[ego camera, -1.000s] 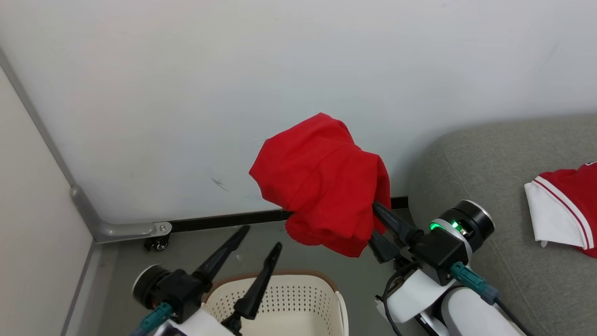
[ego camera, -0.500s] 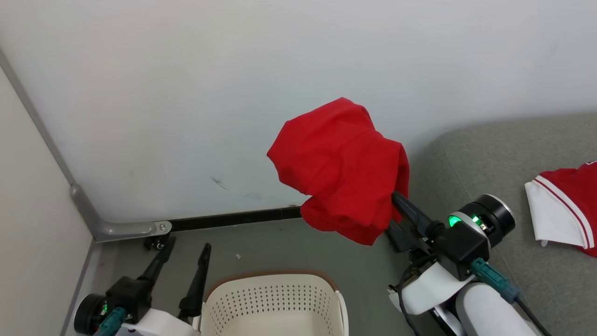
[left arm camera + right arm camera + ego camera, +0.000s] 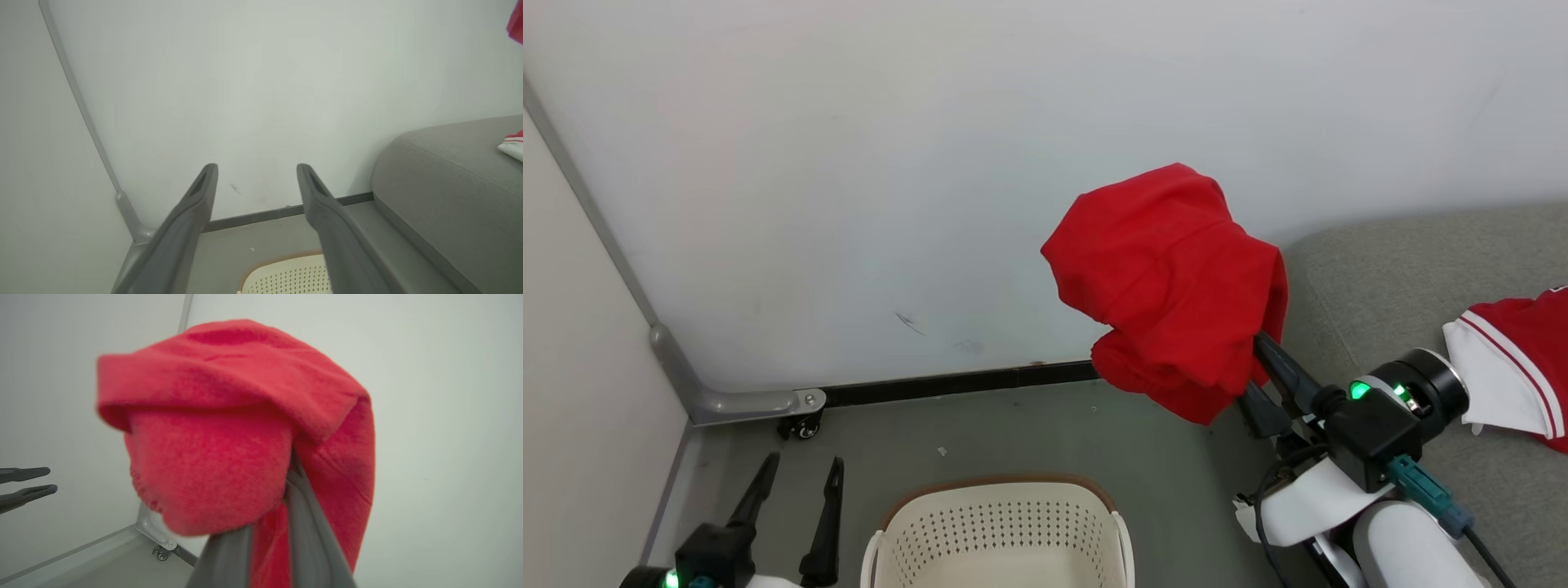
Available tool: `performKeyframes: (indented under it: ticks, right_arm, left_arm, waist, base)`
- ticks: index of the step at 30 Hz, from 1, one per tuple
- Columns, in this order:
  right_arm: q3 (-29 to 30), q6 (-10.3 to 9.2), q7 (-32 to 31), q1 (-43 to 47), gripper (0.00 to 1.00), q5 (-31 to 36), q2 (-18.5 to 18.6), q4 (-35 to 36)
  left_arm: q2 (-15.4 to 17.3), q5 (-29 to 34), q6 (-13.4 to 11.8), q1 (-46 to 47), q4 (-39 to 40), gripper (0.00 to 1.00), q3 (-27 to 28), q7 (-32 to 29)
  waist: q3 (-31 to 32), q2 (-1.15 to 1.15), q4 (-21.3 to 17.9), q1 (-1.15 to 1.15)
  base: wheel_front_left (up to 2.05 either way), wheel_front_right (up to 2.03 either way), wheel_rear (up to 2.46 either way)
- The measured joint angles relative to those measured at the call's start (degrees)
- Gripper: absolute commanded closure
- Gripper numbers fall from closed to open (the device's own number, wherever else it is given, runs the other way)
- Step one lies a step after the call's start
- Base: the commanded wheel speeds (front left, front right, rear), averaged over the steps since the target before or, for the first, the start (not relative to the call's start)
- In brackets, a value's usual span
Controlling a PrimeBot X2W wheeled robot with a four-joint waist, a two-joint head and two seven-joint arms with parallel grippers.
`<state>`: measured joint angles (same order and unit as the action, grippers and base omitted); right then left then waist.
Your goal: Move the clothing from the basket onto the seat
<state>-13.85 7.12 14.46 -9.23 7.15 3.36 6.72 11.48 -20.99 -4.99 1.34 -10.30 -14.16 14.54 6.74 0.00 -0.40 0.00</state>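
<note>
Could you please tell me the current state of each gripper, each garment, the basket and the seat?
right gripper: shut on the red garment, raised.
red garment: bunched, held in the air, clear of the basket.
left gripper: open, empty, raised, to the left of the basket.
basket: upright on the floor; the part in view holds no clothing.
red and white top: lying on the seat.
seat: bears the top.

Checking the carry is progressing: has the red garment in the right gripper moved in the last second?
Yes. In the head view the red garment, clamped in the right gripper, has shifted right along the black baseboard, reaching the grey seat's edge.
</note>
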Motion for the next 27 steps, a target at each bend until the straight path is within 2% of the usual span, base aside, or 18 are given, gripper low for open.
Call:
performKeyframes:
  ticks: [27]
  right_arm:
    - [4.5,0.0,0.0,3.5,1.0,0.6,-0.2,2.5]
  left_arm:
    - [-4.8,6.3,-0.4,-8.0,1.8,0.0,4.9,0.0]
  waist:
    - [-0.5,0.0,0.3,0.0]
  base:
    - [0.0,0.0,0.0]
